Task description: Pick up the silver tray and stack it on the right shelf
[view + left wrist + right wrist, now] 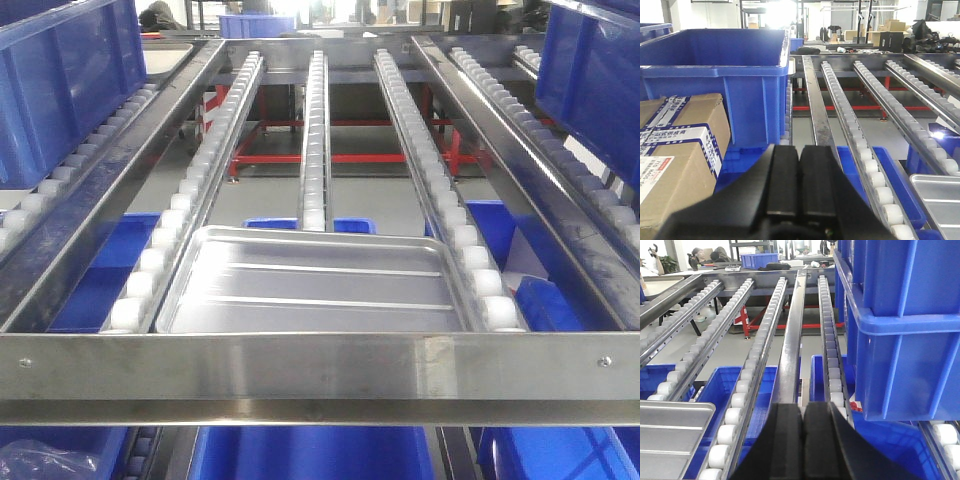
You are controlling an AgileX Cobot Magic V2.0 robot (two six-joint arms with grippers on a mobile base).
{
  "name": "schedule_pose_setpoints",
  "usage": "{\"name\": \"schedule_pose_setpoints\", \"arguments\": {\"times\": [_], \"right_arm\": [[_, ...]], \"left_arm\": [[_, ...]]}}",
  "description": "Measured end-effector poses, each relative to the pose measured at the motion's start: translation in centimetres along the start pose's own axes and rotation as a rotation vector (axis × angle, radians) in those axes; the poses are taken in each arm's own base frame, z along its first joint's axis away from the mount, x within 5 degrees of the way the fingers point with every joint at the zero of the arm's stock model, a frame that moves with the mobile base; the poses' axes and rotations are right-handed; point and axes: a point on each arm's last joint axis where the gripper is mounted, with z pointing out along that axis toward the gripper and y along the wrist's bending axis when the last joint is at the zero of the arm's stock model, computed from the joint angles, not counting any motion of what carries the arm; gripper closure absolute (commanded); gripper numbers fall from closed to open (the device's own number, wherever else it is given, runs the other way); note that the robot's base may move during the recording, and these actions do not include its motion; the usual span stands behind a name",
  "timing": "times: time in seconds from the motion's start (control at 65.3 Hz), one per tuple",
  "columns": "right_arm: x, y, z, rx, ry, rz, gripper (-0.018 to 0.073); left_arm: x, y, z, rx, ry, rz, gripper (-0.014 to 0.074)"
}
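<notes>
**Exterior front view.** A shallow, rectangular, shiny silver tray (315,285) with rounded corners and two raised ribs along its floor lies flat on the stainless-steel roller shelf (320,365). It sits at the near end, its near rim just behind the broad flat front bar. It spans the lanes of white rollers, from the left lane to the right lane. Large blue plastic bins stand on the neighbouring lanes, one at the upper left (60,70) and one at the upper right (590,70). No arm shows in this view.

**Left wrist view.** The left gripper (800,150) is well apart from the tray. Its black fingers (782,182) are clenched pad to pad and grasp nothing. A deep blue bin (715,75) and a brown cardboard box (680,150) with printed labels stand to its left. One corner of the tray shows at the lower right.

**Right wrist view.** The right gripper (803,407) is likewise clear of the tray. Its black fingers (817,437) are clenched together and grasp nothing. A blue bin (900,325) stands close on its right. The ribbed tray shows at the lower left.
</notes>
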Motion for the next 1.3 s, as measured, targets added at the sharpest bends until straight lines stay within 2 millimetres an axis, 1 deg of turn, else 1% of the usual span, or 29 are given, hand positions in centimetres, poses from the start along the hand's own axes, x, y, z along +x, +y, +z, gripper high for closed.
{"name": "schedule_pose_setpoints", "arguments": {"times": [0.658,0.826,0.872,0.934,0.995,1.117,1.24,1.301], "right_arm": [[0.0,0.0,0.0,0.0,0.0,0.0,0.0511],[-0.2,0.0,0.0,-0.003,-0.025,0.0,0.0511],[-0.3,0.0,0.0,-0.005,-0.038,0.0,0.0511],[-0.4,0.1,0.0,-0.009,-0.039,0.0,0.0511],[-0.6,0.1,0.0,-0.017,-0.013,0.001,0.0511],[-2.3,0.5,0.8,-0.036,0.126,-0.001,0.0511],[-4.1,1.1,2.5,-0.057,0.35,-0.013,0.0511],[-5.1,1.5,3.4,-0.068,0.43,-0.016,0.0511]], "left_arm": [[0.0,0.0,0.0,0.0,0.0,0.0,0.0697],[-0.4,0.0,0.0,-0.003,-0.048,0.0,0.0697],[-0.2,0.0,0.0,-0.001,-0.011,0.0,0.0697],[-0.5,0.0,0.2,0.006,0.089,-0.006,0.0697],[-1.4,0.1,0.6,0.012,0.166,-0.006,0.0697],[-3.6,0.2,2.3,0.018,0.259,-0.007,0.0697],[-5.2,0.4,5.0,0.027,0.381,-0.007,0.0697],[-5.7,0.4,6.4,0.032,0.458,-0.009,0.0697]]}}
